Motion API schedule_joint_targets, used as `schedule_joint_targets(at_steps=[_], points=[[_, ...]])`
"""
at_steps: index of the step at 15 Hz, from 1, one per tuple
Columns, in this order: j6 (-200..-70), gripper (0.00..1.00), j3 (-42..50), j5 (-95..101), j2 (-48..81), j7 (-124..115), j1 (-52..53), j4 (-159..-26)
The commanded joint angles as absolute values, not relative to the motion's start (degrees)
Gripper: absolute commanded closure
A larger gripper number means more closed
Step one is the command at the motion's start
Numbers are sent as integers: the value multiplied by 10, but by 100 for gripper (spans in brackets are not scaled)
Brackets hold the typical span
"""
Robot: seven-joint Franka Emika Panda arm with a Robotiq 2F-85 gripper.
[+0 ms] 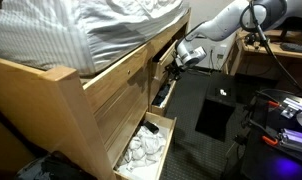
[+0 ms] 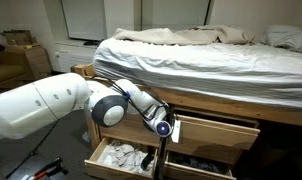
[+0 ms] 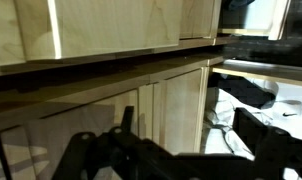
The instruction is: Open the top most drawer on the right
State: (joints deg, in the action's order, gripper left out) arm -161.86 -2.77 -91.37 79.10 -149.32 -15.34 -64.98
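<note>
Top drawer [image 2: 217, 133] lies lengthwise along bed [image 2: 191, 55], front outward; hand [image 2: 163, 128] at its end, grip unclear even in wrist view.

Bedroom at home, pretty clearly: rumpled pale striped bedding [image 2: 191, 58] is piled on a light wooden bed frame [image 1: 41, 112] fitted with pull-out drawers [image 2: 219, 131].

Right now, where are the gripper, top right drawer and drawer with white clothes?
gripper [image 2: 163, 128]: in an exterior view, between its fingertips.
top right drawer [image 2: 219, 131]: in an exterior view, its wooden front.
drawer with white clothes [image 2: 111, 171]: in an exterior view, its front panel.
</note>
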Motion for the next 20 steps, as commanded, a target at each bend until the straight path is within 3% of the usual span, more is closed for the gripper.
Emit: schedule_joint_targets(at_steps=[1,7,12,14,15,20], points=[[-1662,0,-11,-911,781,-1492,-139,-669],[-1642,0,-19,-912,788,-1492,-149,-649],[-1721,0,-112,-1183,893,-1239,-140,-472],[-1714,0,-113,-1284,855,-1147,-133,-486],[-1697,0,-106,-1220,853,-1213,-137,-521],[-1748,0,-103,-1266,840,-1171,-120,-489]])
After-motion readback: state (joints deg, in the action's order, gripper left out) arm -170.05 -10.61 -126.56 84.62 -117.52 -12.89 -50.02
